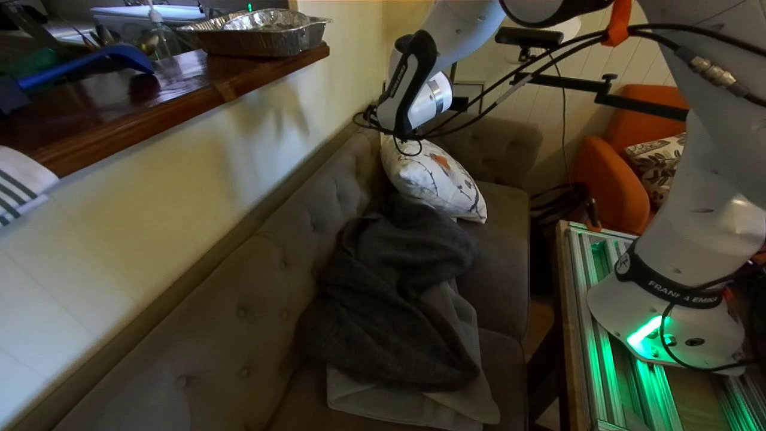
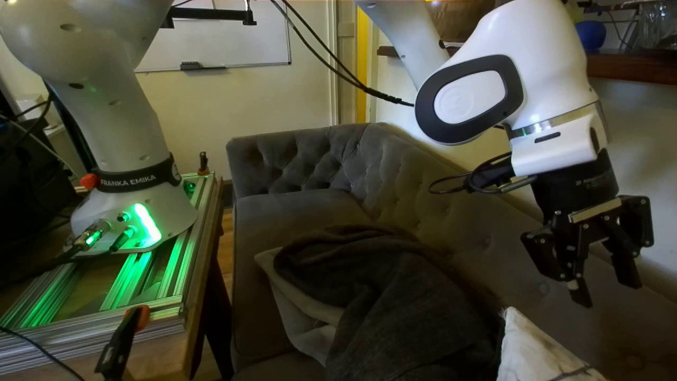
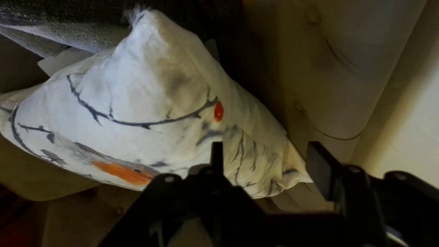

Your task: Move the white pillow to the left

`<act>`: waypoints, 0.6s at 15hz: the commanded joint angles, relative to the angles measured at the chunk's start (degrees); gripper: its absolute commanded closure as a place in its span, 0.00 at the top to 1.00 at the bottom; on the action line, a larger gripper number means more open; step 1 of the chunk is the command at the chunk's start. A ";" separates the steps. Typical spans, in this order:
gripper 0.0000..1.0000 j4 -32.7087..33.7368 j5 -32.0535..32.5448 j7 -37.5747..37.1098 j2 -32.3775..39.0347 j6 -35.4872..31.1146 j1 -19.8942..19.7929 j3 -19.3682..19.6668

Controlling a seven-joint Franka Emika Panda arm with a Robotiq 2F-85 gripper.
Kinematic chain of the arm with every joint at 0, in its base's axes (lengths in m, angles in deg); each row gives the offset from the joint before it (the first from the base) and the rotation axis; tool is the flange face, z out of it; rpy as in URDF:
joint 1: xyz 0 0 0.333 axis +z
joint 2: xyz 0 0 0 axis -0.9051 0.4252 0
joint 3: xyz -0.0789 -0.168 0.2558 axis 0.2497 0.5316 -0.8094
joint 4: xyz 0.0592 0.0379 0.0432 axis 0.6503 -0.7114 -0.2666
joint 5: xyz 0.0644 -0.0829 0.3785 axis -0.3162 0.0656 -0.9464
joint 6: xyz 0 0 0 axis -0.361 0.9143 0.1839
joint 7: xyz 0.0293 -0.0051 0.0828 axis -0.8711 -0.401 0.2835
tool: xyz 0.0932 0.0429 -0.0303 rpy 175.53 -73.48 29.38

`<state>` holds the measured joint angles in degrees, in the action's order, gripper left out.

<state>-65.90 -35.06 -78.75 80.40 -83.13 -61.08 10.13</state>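
1. The white pillow is on the gray sofa. It sits on a slant by the sofa's back, near the far end as seen in an exterior view.
2. On the pillow there are gray twigs, a red spot and an orange patch.
3. The jaws are wide apart, with a big gap, and they have hold of nothing.
4. In the wrist view one jaw shows in front of the pillow, and the other shows by its end corner. I cannot tell how near they are to the cloth.
5. In an exterior view the jaws point down over the sofa, and a corner of the pillow pokes in at the bottom.
6. A dark blanket lies in a heap on the sofa, just beside the pillow. A light cloth sticks out from under it.
7. The white robot arm reaches out over the sofa. Its base stands on metal rails on a table, and a green light glows on it.
8. An orange chair has a leafy pillow on it.
9. A foil tray sits on a brown shelf above the sofa's back.
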 commanded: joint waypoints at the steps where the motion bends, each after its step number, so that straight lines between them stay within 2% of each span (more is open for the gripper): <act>1: 0.95 6.50 0.79 -4.20 6.15 6.66 -0.56 2.45; 2: 0.77 2.06 1.07 -1.89 1.75 3.16 -0.99 0.43; 4: 0.91 3.84 1.34 -2.65 3.75 4.80 -1.21 1.21; 5: 0.95 4.37 1.36 -2.80 4.39 4.94 -1.21 1.36; 7: 0.96 4.91 1.37 -3.05 4.94 5.03 -1.20 1.38; 8: 0.99 5.08 1.40 -3.10 4.99 5.15 -1.21 1.37; 9: 1.00 5.42 1.77 -0.05 3.97 5.05 -3.34 -1.41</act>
<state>-60.92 -34.86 -81.02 85.60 -77.90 -61.69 11.99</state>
